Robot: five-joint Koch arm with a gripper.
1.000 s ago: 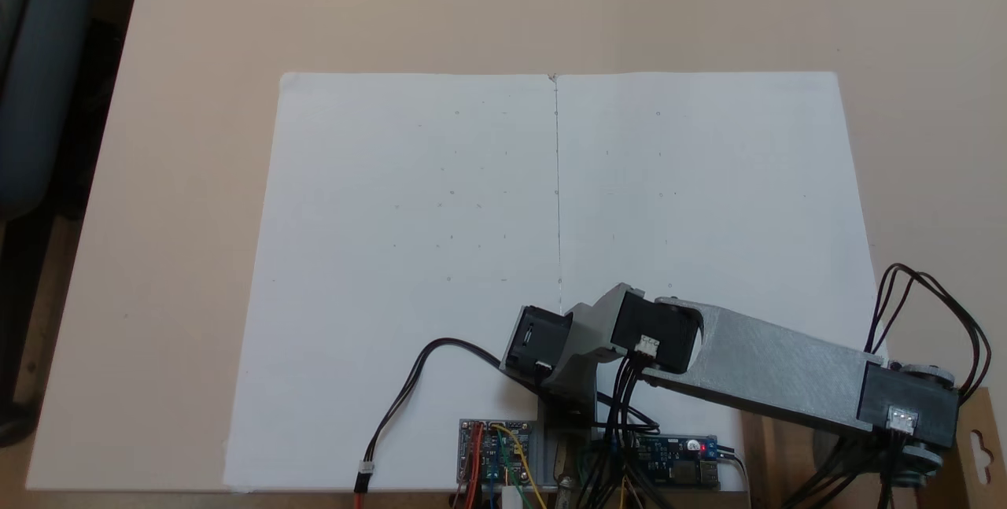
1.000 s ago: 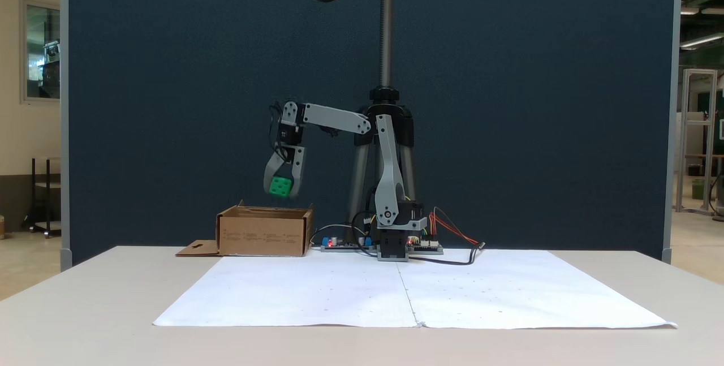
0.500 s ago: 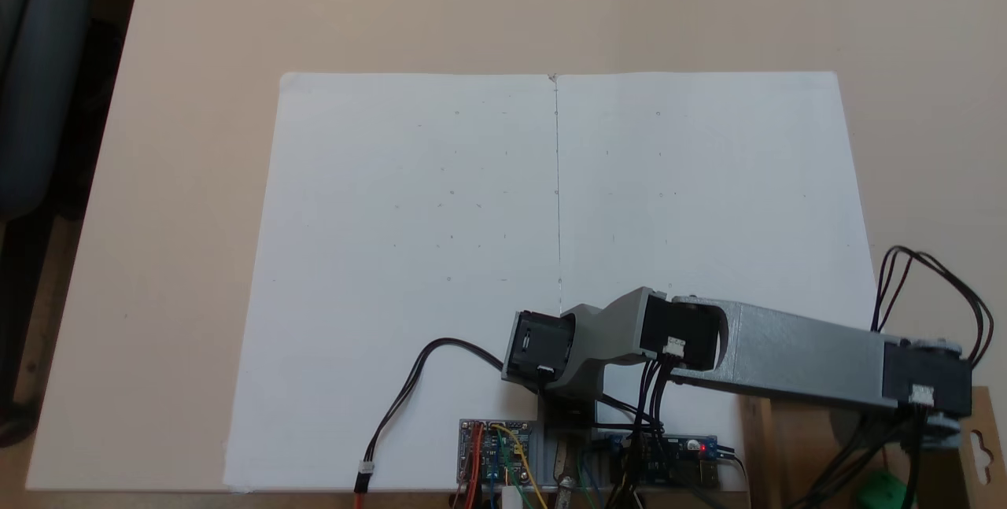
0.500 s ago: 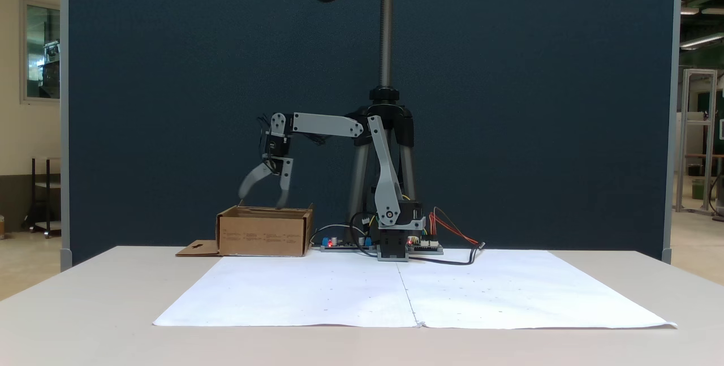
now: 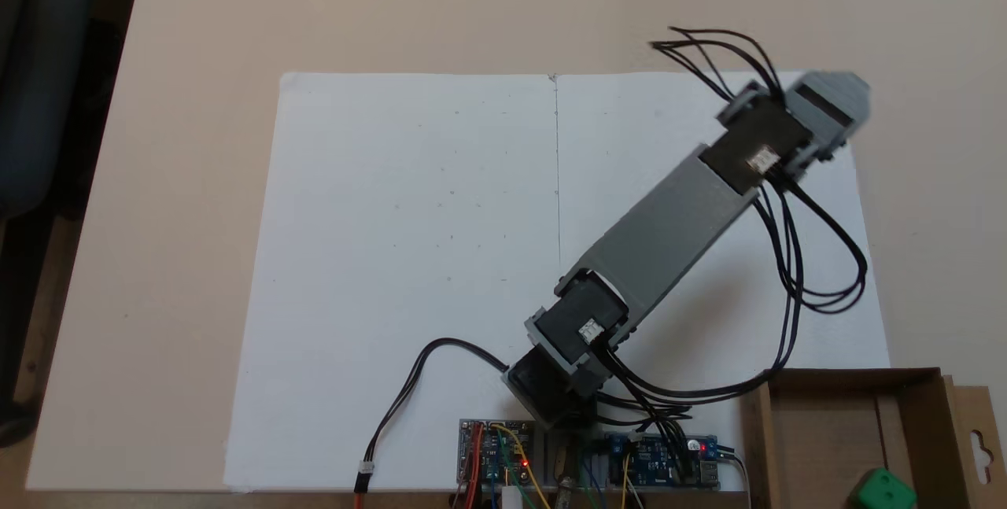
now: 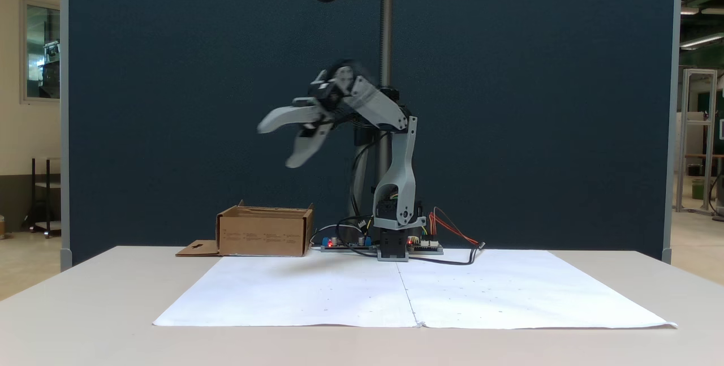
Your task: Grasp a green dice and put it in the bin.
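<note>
The dice [image 5: 883,491] has been released and now lies inside the bin [image 6: 264,232], while the gripper [image 6: 278,143], its jaws spread and empty, has been swung up and away, so the task appears done.

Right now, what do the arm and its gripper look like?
The arm has light grey printed links joined by black servo blocks with small white connectors. Loose black cables loop along it. The gripper has two curved, tapering grey fingers, blurred in a fixed view.
</note>
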